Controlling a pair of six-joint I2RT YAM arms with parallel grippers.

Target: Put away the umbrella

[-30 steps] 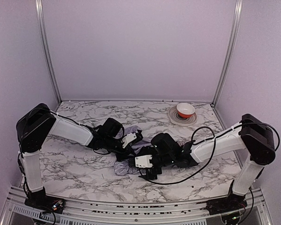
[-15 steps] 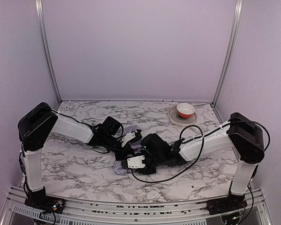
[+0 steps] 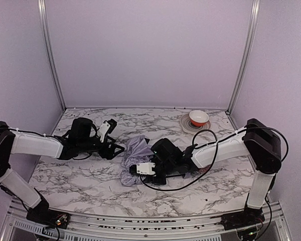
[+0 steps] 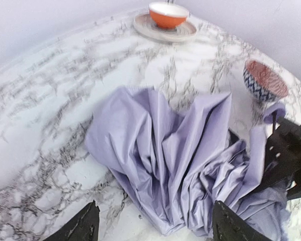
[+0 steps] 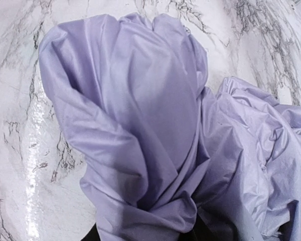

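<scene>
This is a robotics test cell rather than a home or shop. Plain pale lavender panels [image 3: 150, 50] close in the back and sides, framed by aluminium posts [image 3: 49, 55] at upper left and upper right. A left arm [image 3: 35, 145] and a right arm [image 3: 220, 150] stand on an aluminium rail [image 3: 140, 224] along the bottom edge of a marble-patterned table [image 3: 80, 186].

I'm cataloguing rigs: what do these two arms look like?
Left arm and right arm: white links between bulky black joints. A loose black cable loops along the right one. Left tool and right tool: black with a white block.
</scene>
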